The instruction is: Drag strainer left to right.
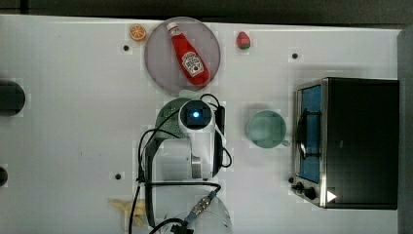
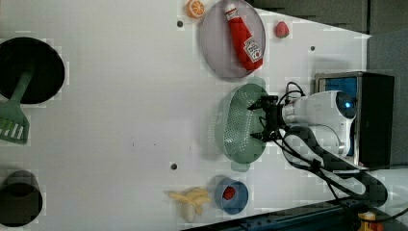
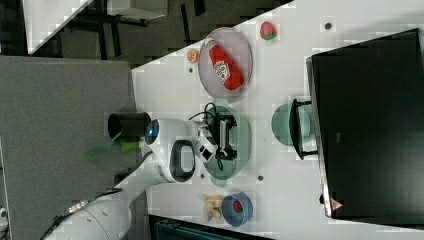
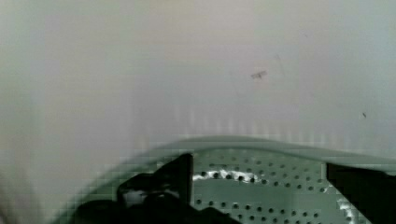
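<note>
Pincer (image 2: 257,120): fingers spread wide apart, both near the same long side of the strainer (image 2: 240,126), clamped on nothing; whether the tips touch the perforated floor cannot be told. In the right view the pincer (image 3: 231,136) sits over the strainer (image 3: 240,150), the arm's white body hiding the bowl's nearer rim. In the top view the arm covers most of the strainer (image 1: 169,117), leaving a green arc at 9 to 11 o'clock of the wrist. In the wrist view two dark fingers (image 4: 180,172) frame the strainer's (image 4: 261,186) dotted floor, the far rim curving across; the lower part is cut off.

Strainer: on the white table (image 2: 120,96), at about 6 o'clock of the grey plate (image 1: 160,53) carrying a ketchup bottle (image 1: 189,54), and at 9 o'clock of the cup (image 1: 265,129) in the top view. The toaster oven (image 1: 348,141) lies at 3 o'clock of the cup, its right side black.
</note>
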